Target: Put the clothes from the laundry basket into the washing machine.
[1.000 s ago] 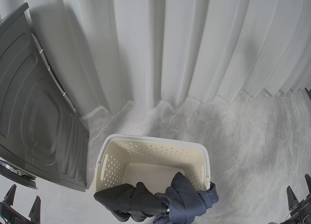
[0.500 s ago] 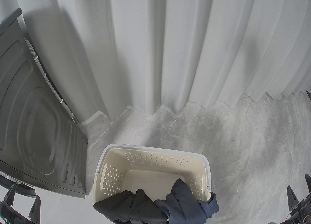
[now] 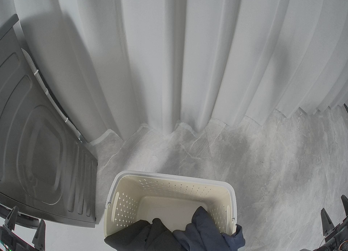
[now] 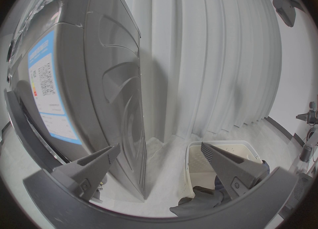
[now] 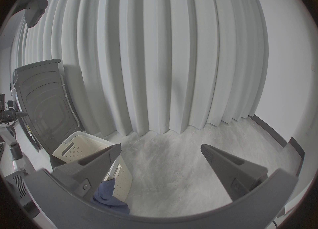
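The left wrist view is showing a blue label (image 4: 46,84) on the washer (image 4: 109,74); the head view is showing its grey side. The clothes (image 3: 174,235) are hanging over the basket (image 3: 170,180) edge, between the left gripper (image 3: 27,216) and right gripper (image 3: 333,204), touching neither. Both are gaping wide, holding nothing.

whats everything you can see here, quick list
washing machine: 1, grey, on the left
basket: 1, cream, on the floor in the middle
clothes: 2, one dark grey, one blue, draped over the basket's near rim
curtain: 1, white, behind everything
floor: grey, marbled
left gripper: 1, dark grey, open, beside the washing machine
right gripper: 1, dark grey, open, over the floor right of the basket
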Tool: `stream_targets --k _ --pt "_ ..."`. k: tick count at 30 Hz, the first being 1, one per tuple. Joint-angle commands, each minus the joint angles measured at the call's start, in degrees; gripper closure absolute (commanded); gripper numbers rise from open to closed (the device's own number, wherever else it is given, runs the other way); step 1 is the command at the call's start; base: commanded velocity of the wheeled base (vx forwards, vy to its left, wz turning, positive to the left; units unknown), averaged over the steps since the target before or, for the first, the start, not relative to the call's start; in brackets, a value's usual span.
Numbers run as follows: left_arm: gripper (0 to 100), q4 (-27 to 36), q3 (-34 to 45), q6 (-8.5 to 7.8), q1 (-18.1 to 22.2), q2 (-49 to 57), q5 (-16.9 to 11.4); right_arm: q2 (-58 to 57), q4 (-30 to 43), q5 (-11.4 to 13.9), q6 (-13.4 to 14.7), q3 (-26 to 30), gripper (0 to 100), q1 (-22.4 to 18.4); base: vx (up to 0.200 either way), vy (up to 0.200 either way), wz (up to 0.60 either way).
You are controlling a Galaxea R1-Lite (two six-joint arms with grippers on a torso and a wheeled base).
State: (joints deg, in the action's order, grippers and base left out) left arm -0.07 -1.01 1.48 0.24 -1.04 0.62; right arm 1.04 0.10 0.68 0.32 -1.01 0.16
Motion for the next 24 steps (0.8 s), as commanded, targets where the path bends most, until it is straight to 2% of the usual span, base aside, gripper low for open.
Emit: stream_targets --k 1,11,24 --pt "0 0.0 1.0 0.02 0.0 0.8 0.0 -1.0 0.0 0.0 0.0 1.0 0 0.0 0.0 0.0 0.0" --pt "0 0.0 1.0 0.19 0.0 0.8 0.1 -1.0 0.0 0.0 0.0 1.0 0 0.0 0.18 0.0 0.0" --pt "0 0.0 1.0 0.11 0.0 0.8 0.1 -1.0 0.0 0.0 0.0 1.0 0 0.0 0.0 0.0 0.0"
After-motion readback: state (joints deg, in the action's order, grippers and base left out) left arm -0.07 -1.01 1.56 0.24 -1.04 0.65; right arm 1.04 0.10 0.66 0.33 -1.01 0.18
